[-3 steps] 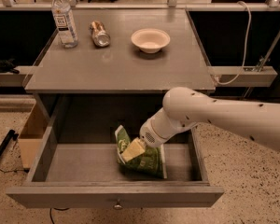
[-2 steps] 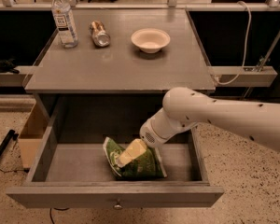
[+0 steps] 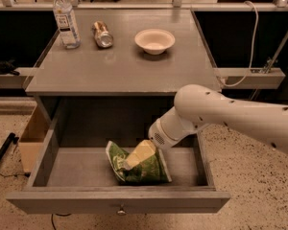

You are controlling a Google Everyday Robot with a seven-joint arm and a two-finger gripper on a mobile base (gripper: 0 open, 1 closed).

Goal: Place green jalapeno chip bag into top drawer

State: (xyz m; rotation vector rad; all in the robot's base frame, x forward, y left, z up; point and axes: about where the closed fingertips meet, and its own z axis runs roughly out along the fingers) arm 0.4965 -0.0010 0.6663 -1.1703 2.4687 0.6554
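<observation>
The green jalapeno chip bag (image 3: 140, 169) lies on the floor of the open top drawer (image 3: 44, 161), a little right of its middle, with its white top edge pointing left. My gripper (image 3: 137, 156) reaches down from the white arm (image 3: 230, 116) at the right and is open, lifting away from the bag. The drawer is pulled well out from under the table, and its round knob (image 3: 121, 210) shows on the front.
On the grey tabletop (image 3: 125, 68) stand a water bottle (image 3: 66, 18), a silver can (image 3: 102, 34) lying on its side, and a white bowl (image 3: 154, 40). A cardboard box (image 3: 31, 138) sits on the floor left of the drawer. A cable (image 3: 252, 42) hangs at the right.
The bag has shifted left and down, my gripper has risen a little, and the bag has gone from standing more upright to lying flatter on the drawer floor.
</observation>
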